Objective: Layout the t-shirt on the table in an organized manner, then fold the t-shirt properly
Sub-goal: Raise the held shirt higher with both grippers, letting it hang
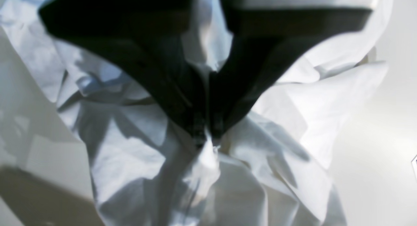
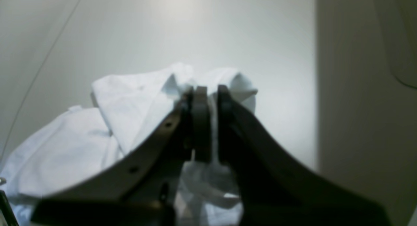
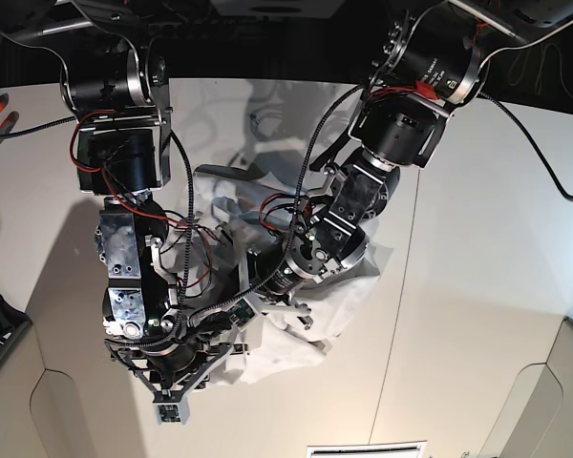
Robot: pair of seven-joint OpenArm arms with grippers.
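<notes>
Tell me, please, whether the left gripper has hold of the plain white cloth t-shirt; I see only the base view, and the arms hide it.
Observer: Yes. In the left wrist view the left gripper is shut on a bunched fold of the thin, wrinkled white t-shirt.
Operator: Thank you. And the other arm?
Observer: The right wrist view shows the right gripper pinching the t-shirt too, with a strip of cloth caught between its dark fingers.
</notes>
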